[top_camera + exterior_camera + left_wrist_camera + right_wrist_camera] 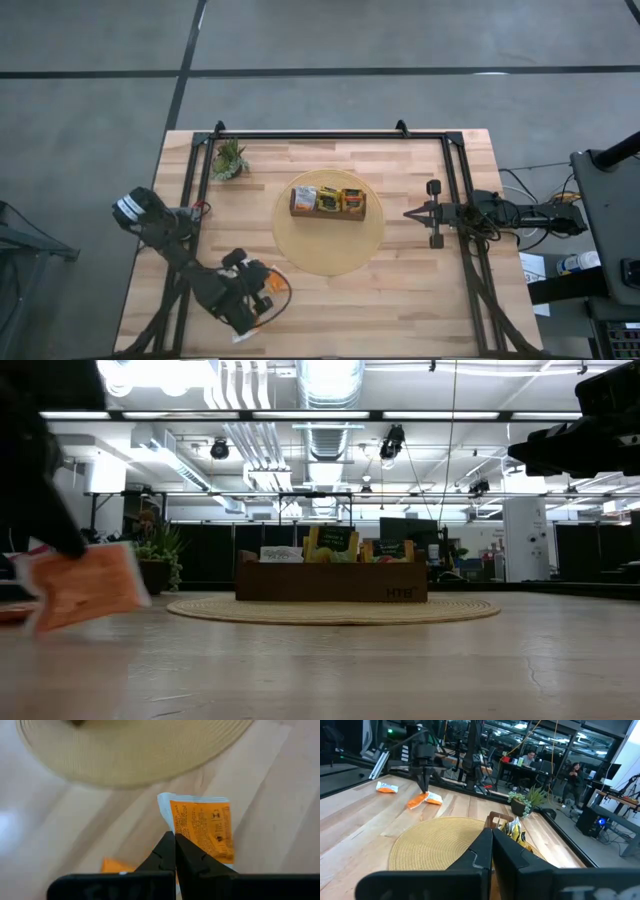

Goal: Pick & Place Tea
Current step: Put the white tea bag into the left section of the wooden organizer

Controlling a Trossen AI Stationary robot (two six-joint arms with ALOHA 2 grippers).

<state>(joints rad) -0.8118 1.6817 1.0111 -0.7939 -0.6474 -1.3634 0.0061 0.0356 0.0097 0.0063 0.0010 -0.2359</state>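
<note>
On the wooden table [400,290], left pincer [174,840] pinches an orange sachet [205,827]; right pincer [492,836] seemingly closed, empty.

One wooden tray [328,203] with three compartments, sachets standing in each. One round woven mat [328,250]. One potted plant [229,160]. Two loose orange tea sachets [418,800] on the table. Two arms, two grippers: left gripper [423,784], right gripper [409,213].

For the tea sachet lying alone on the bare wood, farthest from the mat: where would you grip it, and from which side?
Probably one edge, from straight above: the lone sachet lies flat on the table, too thin for a sideways approach. The left gripper, nearest, is shut on an orange sachet.
</note>
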